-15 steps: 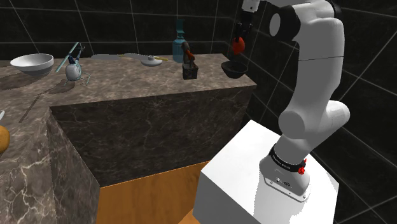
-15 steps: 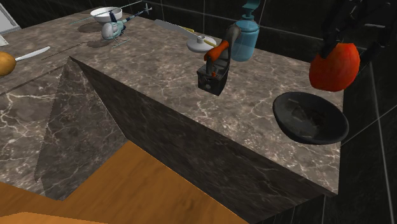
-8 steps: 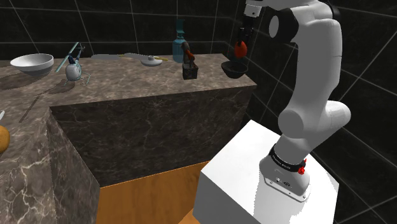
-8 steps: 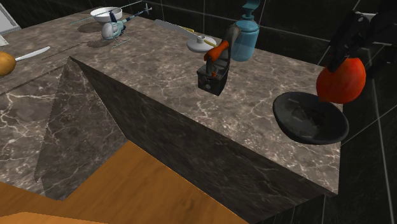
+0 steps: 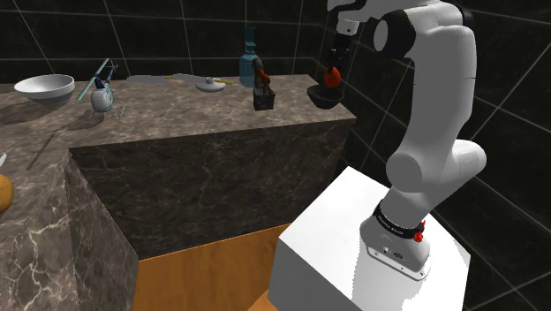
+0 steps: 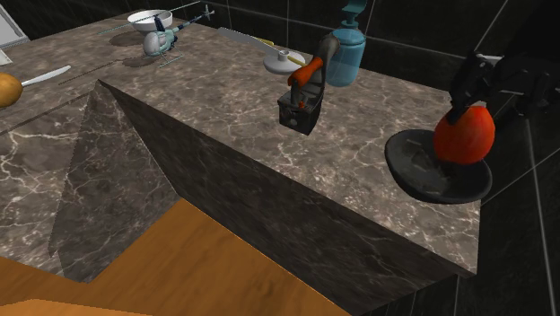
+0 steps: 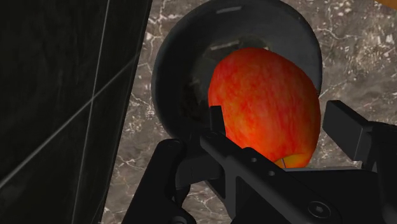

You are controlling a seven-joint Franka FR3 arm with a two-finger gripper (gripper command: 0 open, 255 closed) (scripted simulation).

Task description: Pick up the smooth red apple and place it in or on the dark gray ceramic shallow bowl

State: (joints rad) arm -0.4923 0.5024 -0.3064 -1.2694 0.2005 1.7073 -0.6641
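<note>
**DESK:** What does the wide shot show?

**PHOTOGRAPHER:** A white Franka arm [image 5: 433,106] rises from its box stand [image 5: 327,238]. It reaches over the end of a dark marble counter [image 6: 224,99], with black tiled wall behind.

**DESK:** And the target?

**PHOTOGRAPHER:** The dark grey shallow bowl [image 6: 415,169] sits near the counter's corner. It is well apart from the blue soap bottle [image 6: 345,54] further along.

**DESK:** Where is the fruit?

**PHOTOGRAPHER:** The red apple [image 6: 464,136] is over the bowl, low at its mouth. In the wrist view the bowl's rim rings it. I cannot tell whether it touches the bowl's floor.

**DESK:** The hand?

**PHOTOGRAPHER:** The black gripper [image 7: 281,127] is open around the apple, with a gap between the right finger and the fruit.

**DESK:** Which step is this?

**PHOTOGRAPHER:** By my reading it is the placing step, close to its end. The apple is over the bowl and the fingers have already opened.

**DESK:** What does the next move call for?

**PHOTOGRAPHER:** Probably letting the fruit rest, and keeping the fingers parted. The hand should lift straight up so neither finger drags the apple or catches the rim. A round fruit could roll in so shallow a dish, so the retreat wants to be gentle.
</note>
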